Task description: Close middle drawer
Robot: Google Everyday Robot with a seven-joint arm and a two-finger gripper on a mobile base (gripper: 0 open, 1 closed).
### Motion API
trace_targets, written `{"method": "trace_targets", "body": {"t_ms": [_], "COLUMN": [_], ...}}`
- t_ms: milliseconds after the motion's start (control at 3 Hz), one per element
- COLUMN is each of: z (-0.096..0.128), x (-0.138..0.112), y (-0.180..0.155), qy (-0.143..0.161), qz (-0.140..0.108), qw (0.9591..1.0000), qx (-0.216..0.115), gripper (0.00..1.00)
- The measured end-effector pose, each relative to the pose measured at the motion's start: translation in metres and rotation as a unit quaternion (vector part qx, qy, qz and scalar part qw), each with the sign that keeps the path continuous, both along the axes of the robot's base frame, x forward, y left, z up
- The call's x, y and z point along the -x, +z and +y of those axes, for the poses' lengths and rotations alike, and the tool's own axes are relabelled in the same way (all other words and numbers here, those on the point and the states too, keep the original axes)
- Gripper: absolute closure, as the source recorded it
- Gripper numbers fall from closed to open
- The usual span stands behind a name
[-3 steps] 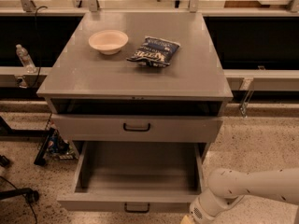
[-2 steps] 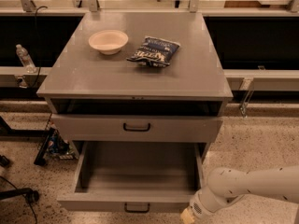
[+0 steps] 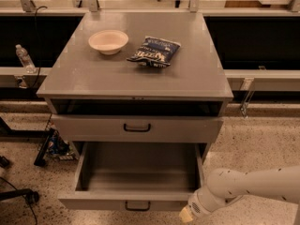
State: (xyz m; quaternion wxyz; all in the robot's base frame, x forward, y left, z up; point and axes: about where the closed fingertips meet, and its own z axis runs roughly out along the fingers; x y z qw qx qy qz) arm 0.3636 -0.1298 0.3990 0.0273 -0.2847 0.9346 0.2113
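Speckled terrazzo floor (image 3: pixel 262 144) surrounds a grey metal table (image 3: pixel 197 78) with drawers, which stands against a long rail with dark space behind it. On the tabletop, toward the far left, sits a pale bowl (image 3: pixel 108 41). Just to its right, and apart from it, lies a dark blue chip bag (image 3: pixel 154 51), flat on the surface. A clear water bottle (image 3: pixel 23 56) stands upright on the ledge to the left of the table, and a tangle of cables (image 3: pixel 56 146) lies on the floor at the table's left side.

Under the tabletop there is a dark gap, then an upper drawer (image 3: pixel 93 128) with a taller front and a black handle (image 3: pixel 137 127), pulled out only a little. Below it the middle drawer (image 3: pixel 140 172) is pulled far out toward the near side, showing a bare grey tray. Its low front carries a small black centre handle (image 3: pixel 137 205).

A white arm (image 3: pixel 262 182) reaches in from the right edge, low and near. Its end effector (image 3: pixel 187 213) is just beside the right end of the middle drawer's front, at the near right corner. Whether it touches the front cannot be told, but it is clenched.
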Motion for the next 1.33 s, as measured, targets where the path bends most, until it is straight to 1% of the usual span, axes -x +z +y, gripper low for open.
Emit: {"method": "trace_targets", "body": {"t_ms": [333, 667, 1000, 1333], "z": [0.01, 0.022, 0.035, 0.049], "x": [-0.02, -0.047, -0.079, -0.116], "y": [0.004, 0.013, 0.021, 0.028], "qy": [0.011, 0.023, 0.034, 0.04], "qz": [-0.041, -0.088, -0.13, -0.168], "qw": [0.9991, 0.9957, 0.9907, 0.9847], "qx": [-0.001, -0.011, -0.021, -0.025], "gripper": [1.0, 1.0, 1.0, 1.0]}}
